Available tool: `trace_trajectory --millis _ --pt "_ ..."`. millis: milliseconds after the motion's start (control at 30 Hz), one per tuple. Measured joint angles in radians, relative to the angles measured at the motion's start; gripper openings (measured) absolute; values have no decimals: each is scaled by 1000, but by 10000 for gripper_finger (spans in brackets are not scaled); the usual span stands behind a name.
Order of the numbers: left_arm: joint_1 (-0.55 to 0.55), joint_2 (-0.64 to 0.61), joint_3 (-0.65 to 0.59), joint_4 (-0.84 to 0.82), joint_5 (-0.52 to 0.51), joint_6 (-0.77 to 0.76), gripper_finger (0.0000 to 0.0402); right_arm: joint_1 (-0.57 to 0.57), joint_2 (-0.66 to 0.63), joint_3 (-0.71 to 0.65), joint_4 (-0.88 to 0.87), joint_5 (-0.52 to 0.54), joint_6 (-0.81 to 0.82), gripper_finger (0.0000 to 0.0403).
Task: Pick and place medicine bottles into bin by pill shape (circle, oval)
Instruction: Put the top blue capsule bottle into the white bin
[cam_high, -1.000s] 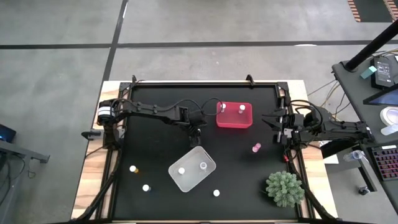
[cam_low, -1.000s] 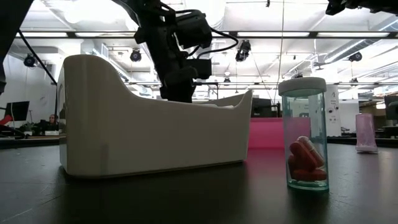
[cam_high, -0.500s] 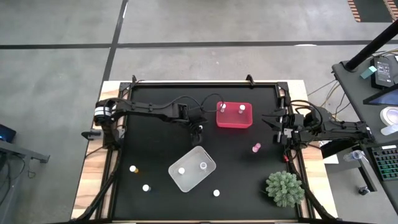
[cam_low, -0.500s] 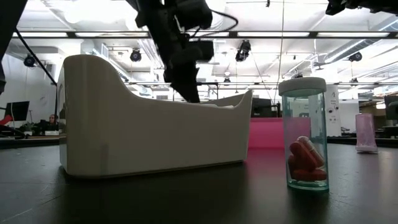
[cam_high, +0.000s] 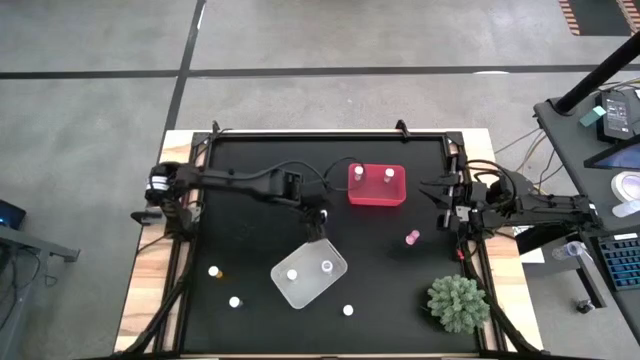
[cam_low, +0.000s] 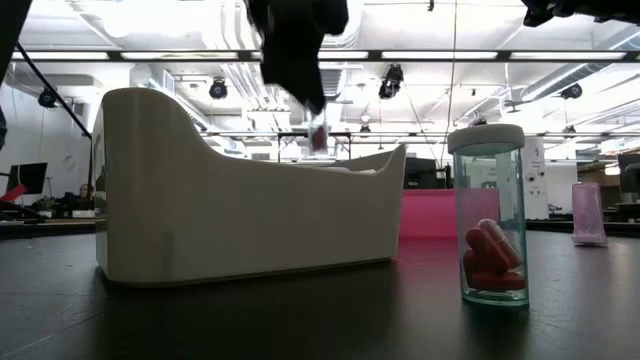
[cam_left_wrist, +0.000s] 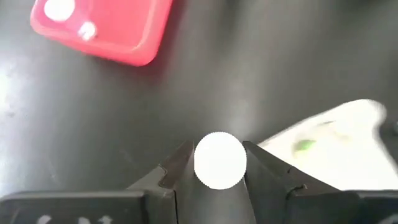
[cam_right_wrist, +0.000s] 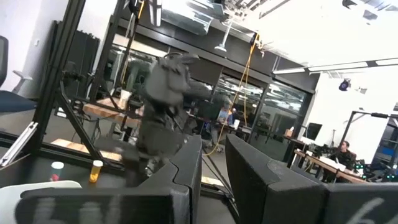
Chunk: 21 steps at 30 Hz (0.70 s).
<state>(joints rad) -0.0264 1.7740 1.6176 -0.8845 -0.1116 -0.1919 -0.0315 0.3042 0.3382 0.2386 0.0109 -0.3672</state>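
A white-capped bottle (cam_left_wrist: 220, 160) sits clamped in my left pincer (cam_left_wrist: 217, 171), lifted off the counter (cam_high: 250, 240) just beside the white bin (cam_high: 309, 270). Carrying step; next I centre over it and release. My right pincer (cam_high: 447, 205) waits, slightly apart.

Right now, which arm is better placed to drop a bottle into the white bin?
Left. Its pincer is shut on a white-capped bottle just beside the white bin. The right pincer sits at the table's right edge, holding nothing.
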Motion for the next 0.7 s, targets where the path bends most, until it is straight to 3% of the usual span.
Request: trace_trajectory --millis 300,700 --pt "-133 -1 113 -51 1 -63 102 0 0 0 0 0 0 63" --pt "-246 1 77 -101 -4 -58 103 0 0 0 2 0 8 63"
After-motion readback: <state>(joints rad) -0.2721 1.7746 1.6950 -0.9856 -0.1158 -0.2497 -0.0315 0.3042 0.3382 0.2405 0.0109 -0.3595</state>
